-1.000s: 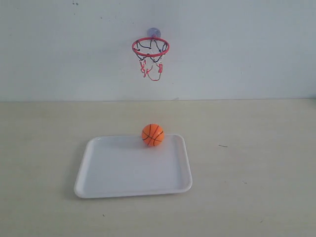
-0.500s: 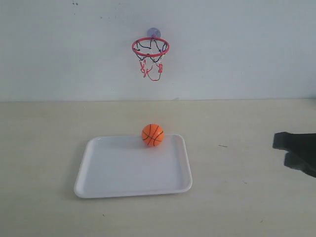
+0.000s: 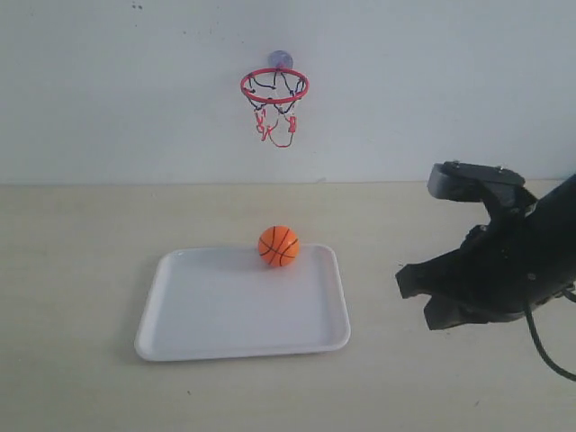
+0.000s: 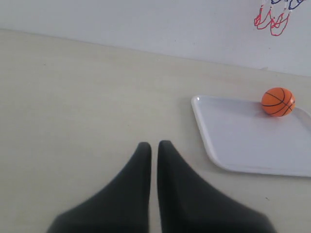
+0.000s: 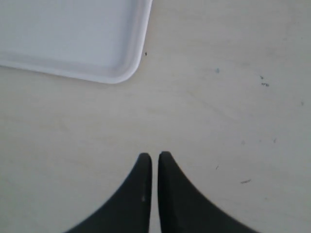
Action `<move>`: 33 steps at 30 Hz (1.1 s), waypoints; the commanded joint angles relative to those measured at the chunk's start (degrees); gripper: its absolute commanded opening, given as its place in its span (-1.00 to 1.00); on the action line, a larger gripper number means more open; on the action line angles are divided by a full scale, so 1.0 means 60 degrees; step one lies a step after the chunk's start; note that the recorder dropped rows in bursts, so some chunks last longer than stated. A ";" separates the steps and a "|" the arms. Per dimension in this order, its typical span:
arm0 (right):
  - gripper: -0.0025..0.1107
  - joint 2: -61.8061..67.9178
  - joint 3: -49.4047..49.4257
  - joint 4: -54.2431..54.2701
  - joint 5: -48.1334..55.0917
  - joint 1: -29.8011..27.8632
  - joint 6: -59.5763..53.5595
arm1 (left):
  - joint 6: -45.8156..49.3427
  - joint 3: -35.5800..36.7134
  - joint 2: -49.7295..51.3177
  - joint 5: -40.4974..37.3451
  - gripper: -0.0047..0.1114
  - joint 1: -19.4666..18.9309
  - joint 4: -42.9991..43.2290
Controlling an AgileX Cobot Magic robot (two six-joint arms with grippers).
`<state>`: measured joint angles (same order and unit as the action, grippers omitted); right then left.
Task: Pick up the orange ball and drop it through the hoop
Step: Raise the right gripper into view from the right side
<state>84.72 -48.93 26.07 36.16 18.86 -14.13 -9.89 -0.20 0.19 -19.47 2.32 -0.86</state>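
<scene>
The hoop (image 3: 274,100) opens upward, net hanging down; orange ball (image 3: 278,246) on tray (image 3: 234,306).

The desk (image 3: 81,270) is a pale cream, matte surface that meets a white wall at its back edge. A white tray (image 3: 234,310) lies flat on it near the middle: rectangular, with rounded corners and a low raised rim, throwing a soft shadow on the desk along its left side. To the right of the tray, a short dark mark (image 3: 407,265) and a few tiny specks dot the bare top.
</scene>
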 commanded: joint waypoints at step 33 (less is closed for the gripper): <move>-0.89 0.0092 -0.0511 0.0246 0.0623 0.0037 -0.0316 | -0.0025 0.0034 -0.0032 0.0073 -0.85 0.0060 0.0011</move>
<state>85.39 -51.93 27.93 39.90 18.86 -15.67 -9.89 -0.20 0.19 -19.47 2.32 -0.86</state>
